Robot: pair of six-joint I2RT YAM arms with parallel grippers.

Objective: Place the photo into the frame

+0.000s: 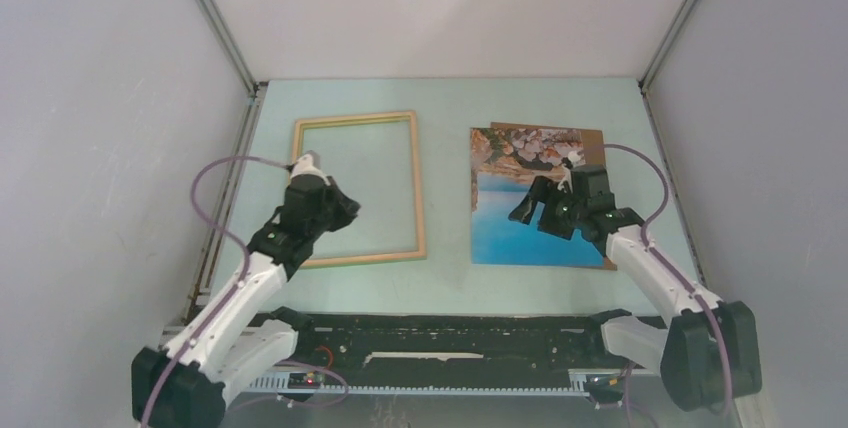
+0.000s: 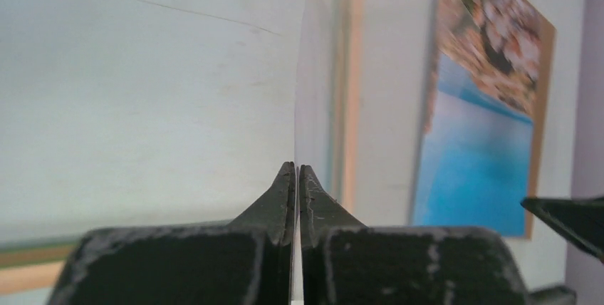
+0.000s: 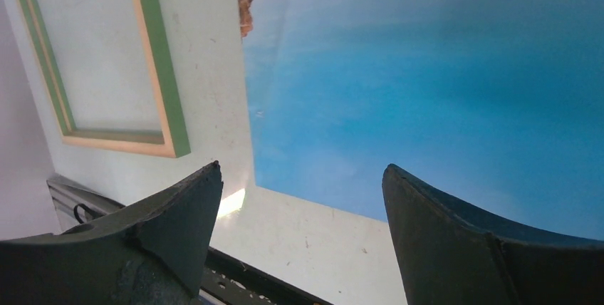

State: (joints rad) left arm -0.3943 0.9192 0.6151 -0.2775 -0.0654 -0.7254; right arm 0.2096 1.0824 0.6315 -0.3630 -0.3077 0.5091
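Observation:
The frame [image 1: 418,188] lies flat at the left of the table, pale wood face up; its rail shows in the left wrist view [image 2: 349,91] and its green side in the right wrist view [image 3: 158,70]. The photo [image 1: 520,238], blue water with brown rocks, lies at the right on a brown board [image 1: 597,138]. My left gripper [image 1: 347,210] is over the frame's opening, shut [image 2: 295,169] on the edge of a thin clear sheet [image 2: 313,91]. My right gripper [image 1: 530,210] hovers open and empty over the photo's near left corner [image 3: 303,173].
Grey walls enclose the table on three sides. A black rail [image 1: 440,338] runs along the near edge between the arm bases. The brown board's edge shows beyond the photo in the left wrist view [image 2: 545,105].

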